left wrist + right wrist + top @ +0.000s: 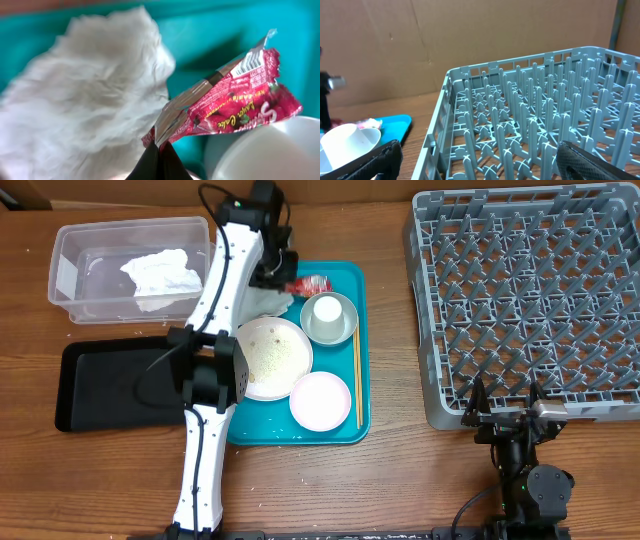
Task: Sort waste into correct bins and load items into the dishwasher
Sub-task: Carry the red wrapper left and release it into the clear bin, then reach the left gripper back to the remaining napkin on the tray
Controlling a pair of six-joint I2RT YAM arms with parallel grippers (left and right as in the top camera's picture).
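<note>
Red foil snack-cake wrapper [225, 105] corner-pinched in my left tool [160, 160], likely to part it from crumpled white napkin [90, 100]; right tool [506, 405] open by grey pegged rack [545, 100].

The red snack-cake wrapper [235, 102] carries white script lettering and fine print, too blurred to read. A barcode [248, 62] occupies its 1 o'clock corner.
</note>
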